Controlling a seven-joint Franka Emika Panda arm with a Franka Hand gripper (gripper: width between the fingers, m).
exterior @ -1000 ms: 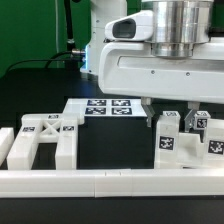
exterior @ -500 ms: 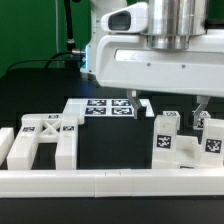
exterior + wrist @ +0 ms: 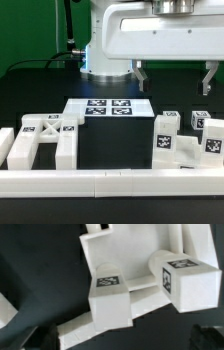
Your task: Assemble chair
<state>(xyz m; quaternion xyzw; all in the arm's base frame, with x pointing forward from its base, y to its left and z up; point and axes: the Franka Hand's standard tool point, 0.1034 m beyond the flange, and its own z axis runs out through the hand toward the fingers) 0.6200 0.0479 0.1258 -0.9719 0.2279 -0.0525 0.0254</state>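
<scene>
Below the two-finger gripper (image 3: 172, 78), jaws spread wide and holding nothing, sits the white matte plastic chair section (image 3: 166, 140) with tagged square legs (image 3: 185, 277), at the exterior view's right. Legs point upward; approach judged straight down.

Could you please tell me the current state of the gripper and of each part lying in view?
Gripper: open, empty, raised above the table.
X-braced frame: lying by the border rail, not held.
Legged part: resting on the table with its tagged legs pointing up, not held.
Marker board: lying flat on the table.
</scene>
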